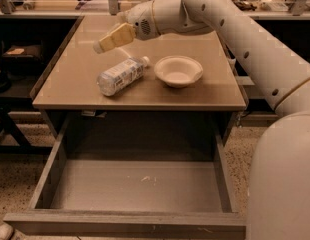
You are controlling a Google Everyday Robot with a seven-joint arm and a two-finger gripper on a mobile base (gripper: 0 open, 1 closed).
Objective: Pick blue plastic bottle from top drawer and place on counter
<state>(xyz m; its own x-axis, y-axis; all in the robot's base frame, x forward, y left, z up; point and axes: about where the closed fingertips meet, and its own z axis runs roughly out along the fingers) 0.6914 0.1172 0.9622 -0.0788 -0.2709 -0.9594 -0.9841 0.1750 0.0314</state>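
— what's closest to you?

— the top drawer (120,223), pulled wide open under the counter (70,81). grey floor, low walls, only a few pale flecks on the bottom. the robot's big white body (282,184) fills the right side next to it.

— and the bottle?

— the bottle (120,75) is up on the counter, lying on its side near the front left. its white cap points right and a little back, toward a white bowl (178,70). the cap sits just beside the bowl's rim; i can't say whether they touch.

— where's the gripper?

— the gripper (100,46) hangs in the air above the bottle's far side, angled down to the left, apart from the bottle. it holds nothing. whether the fingers are apart or together, i can't tell from here; they look like one tan block with a pale tip.

— behind that?

— the white arm (235,29) reaches in from the right, over the bowl. at the very back runs a long cluttered shelf (55,5).
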